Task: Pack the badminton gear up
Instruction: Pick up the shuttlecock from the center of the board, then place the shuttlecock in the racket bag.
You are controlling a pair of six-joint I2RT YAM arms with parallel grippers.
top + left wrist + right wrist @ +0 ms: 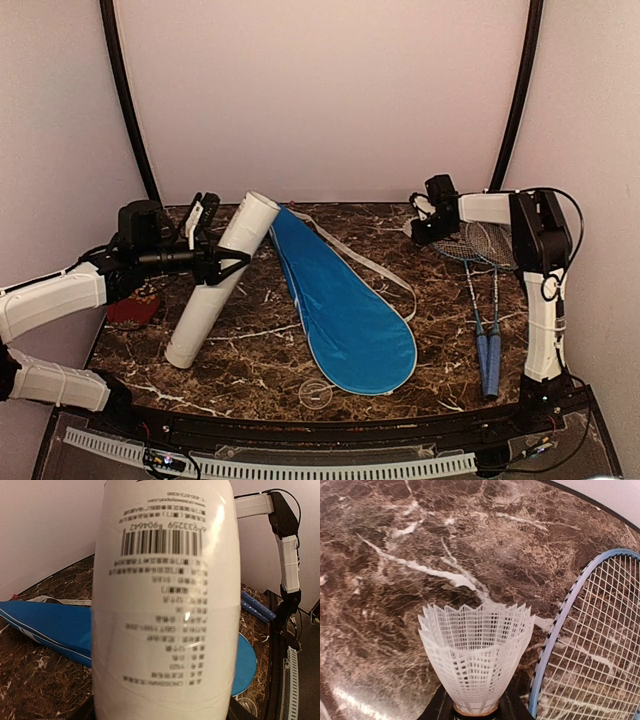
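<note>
Left gripper (226, 263) clamped round the white tube (200, 318), which sits tilted just left of the blue cover (345, 315). My right gripper (476, 711) pinches a shuttlecock (475, 655) by its cork, right of the cover, beside the rackets (483, 350) on the table (250, 372).

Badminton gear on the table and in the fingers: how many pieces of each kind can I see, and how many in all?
rackets: 2
tube: 1
cover: 1
shuttlecock: 1
total: 5
</note>
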